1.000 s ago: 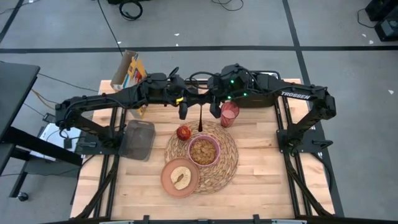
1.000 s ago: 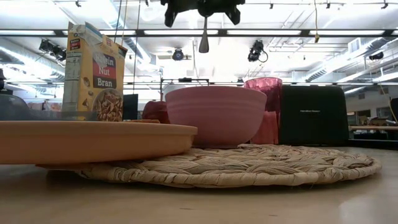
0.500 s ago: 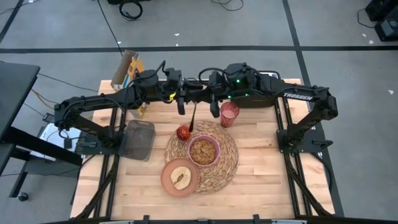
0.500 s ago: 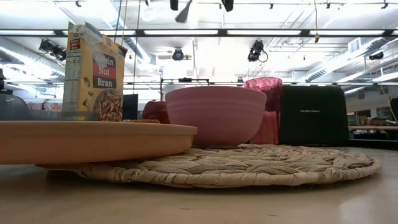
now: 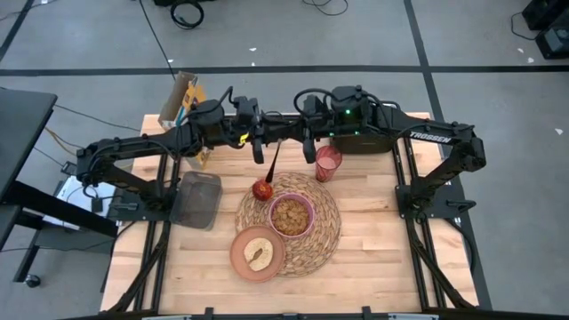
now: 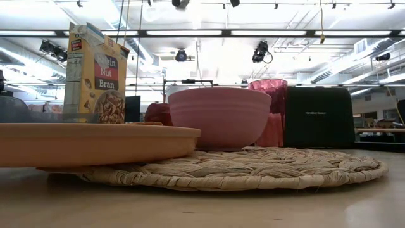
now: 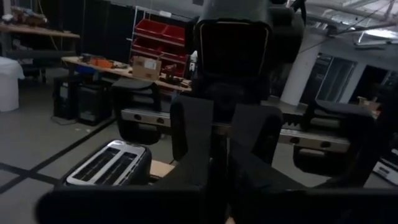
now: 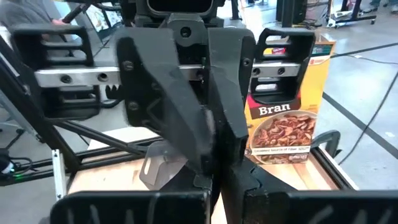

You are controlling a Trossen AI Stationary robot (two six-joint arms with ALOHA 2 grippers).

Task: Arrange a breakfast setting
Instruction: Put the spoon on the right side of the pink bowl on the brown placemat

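The step in hand looks like a mid-air handover of the slim metal spoon [image 5: 270, 163], which hangs slanted above the back of the table, over the small red apple [image 5: 261, 188]. The right gripper [image 5: 304, 142] is clamped tight on its handle, and the left gripper [image 5: 260, 147], facing it, appears pinched nearly closed on the same handle. Next, I judge, the right must let go so the left can lay the spoon beside the pink bowl [image 5: 292, 215] on the round woven straw placemat [image 5: 327, 233].
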